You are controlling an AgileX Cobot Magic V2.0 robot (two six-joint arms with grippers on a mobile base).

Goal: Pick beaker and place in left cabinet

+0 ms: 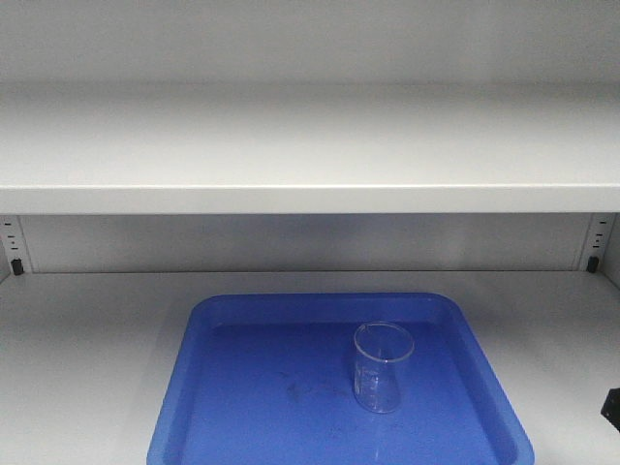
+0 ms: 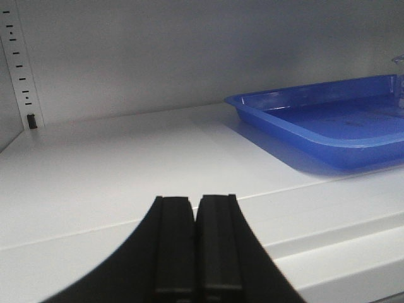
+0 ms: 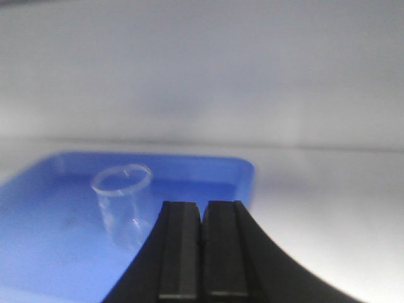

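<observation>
The clear glass beaker (image 1: 382, 368) stands upright in a blue tray (image 1: 223, 407) on the lower shelf of the pale grey cabinet (image 1: 310, 184). In the right wrist view the beaker (image 3: 123, 205) is just left of and beyond my right gripper (image 3: 202, 203), which is shut and empty. My left gripper (image 2: 196, 199) is shut and empty over the shelf's front edge, left of the tray (image 2: 297, 123); only the beaker's edge (image 2: 399, 82) shows there. Neither gripper shows in the front view, apart from a dark bit at the right edge.
An upper shelf (image 1: 310, 155) spans the cabinet above the tray. Peg-hole strips with black shelf clips sit at the back corners (image 1: 14, 247) (image 1: 596, 247). Bare grey shelf (image 2: 126, 158) lies left of the tray.
</observation>
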